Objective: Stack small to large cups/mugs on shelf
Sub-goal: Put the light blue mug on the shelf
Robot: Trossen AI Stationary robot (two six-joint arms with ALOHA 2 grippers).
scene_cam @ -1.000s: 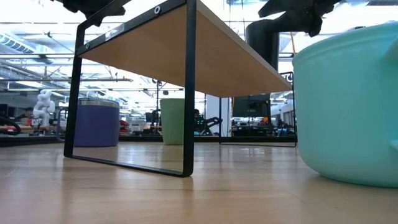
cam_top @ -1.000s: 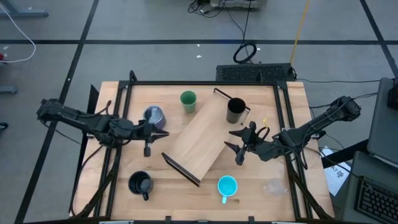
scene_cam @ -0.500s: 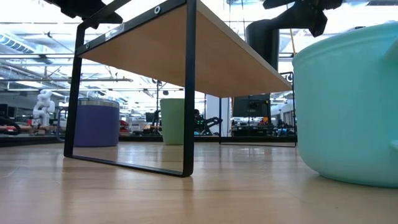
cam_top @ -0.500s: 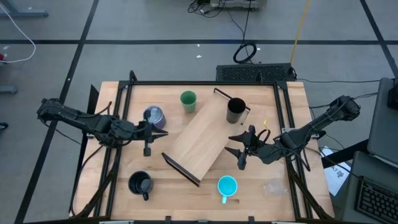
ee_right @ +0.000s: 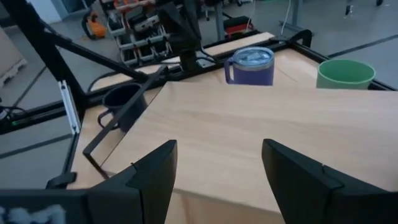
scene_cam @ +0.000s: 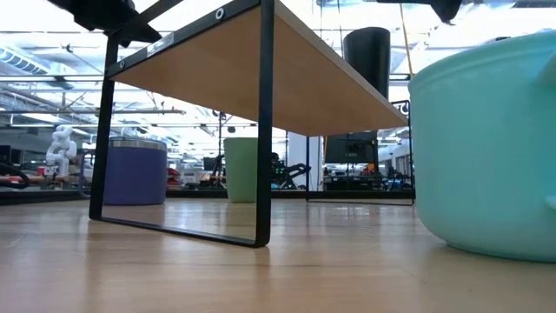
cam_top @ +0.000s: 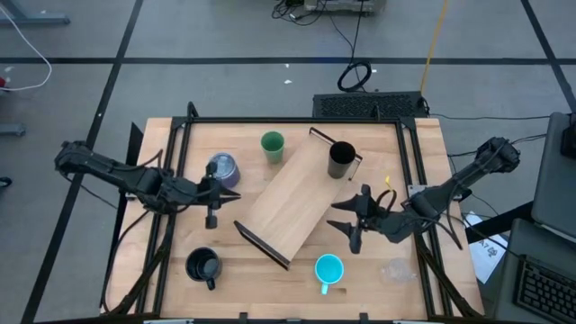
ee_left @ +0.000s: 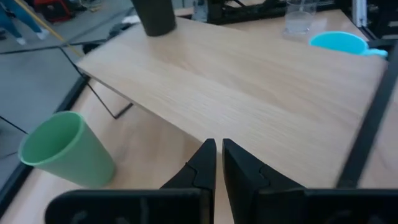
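- From overhead I see the wooden bench boxed in by a black metal frame.
- Just beyond its far edge a black grated panel lies on the grey floor.
- A coiled black cable sits near that panel.
- A yellow line runs across the floor beside the cable.
- White cable loops at the far left.

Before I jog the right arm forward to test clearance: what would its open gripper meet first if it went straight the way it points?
Most likely the long light-wood shelf board. The right gripper points across it, fingers partly open, with the purplish-grey shiny mug beyond the far edge. Its height above the board is unclear, so it might skim over.
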